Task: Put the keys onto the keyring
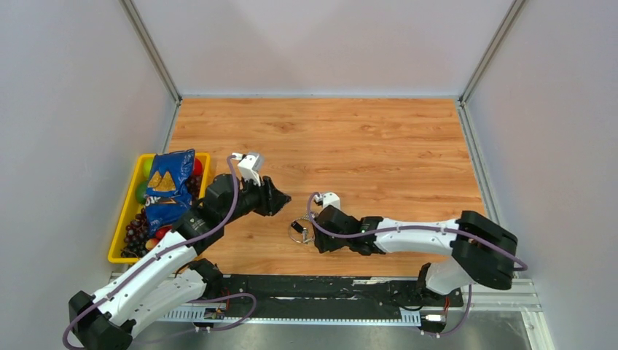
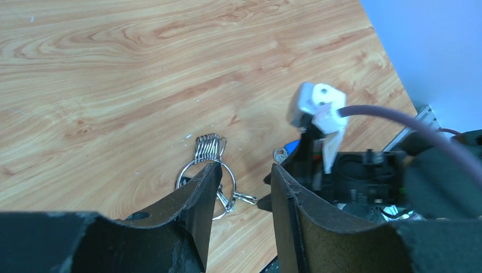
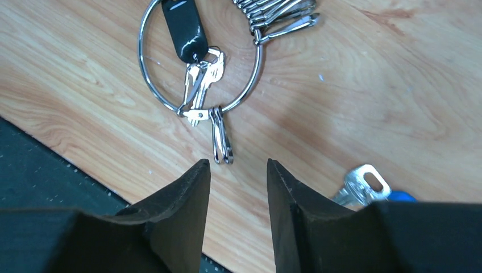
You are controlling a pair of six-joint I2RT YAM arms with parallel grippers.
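Judging by the layout, the step in hand is fetching a loose key and carrying it to the ring, so each arm needs its own job. At the left of the overhead view the left pincer [image 2: 245, 166] hangs released, jaws apart with nothing between them. Its left finger covers part of the keyring [image 3: 257, 74], which lies flat on the worktop [image 1: 364, 138]. That pincer would do best to come down and pin the wire, gripping a bare stretch of it. In the upper left of the right wrist view the ring already carries a black-headed key [image 3: 182, 25], two small silver keys [image 3: 199, 85] and a clip [image 3: 221, 139]. A bundle of clips [image 3: 278, 11] sits at its upper edge. The right pincer [image 3: 237, 165] is likewise released and empty, just below the ring. The loose keys [image 3: 361, 187] lie at the lower right of that view, partly hidden behind its right finger: one silver head shows, with a sliver of blue beside it. It should swing right and take one key by the blade. That leaves the hole free and lets it approach the ring's opening at a shallow angle, because a thin flat key slips easily.
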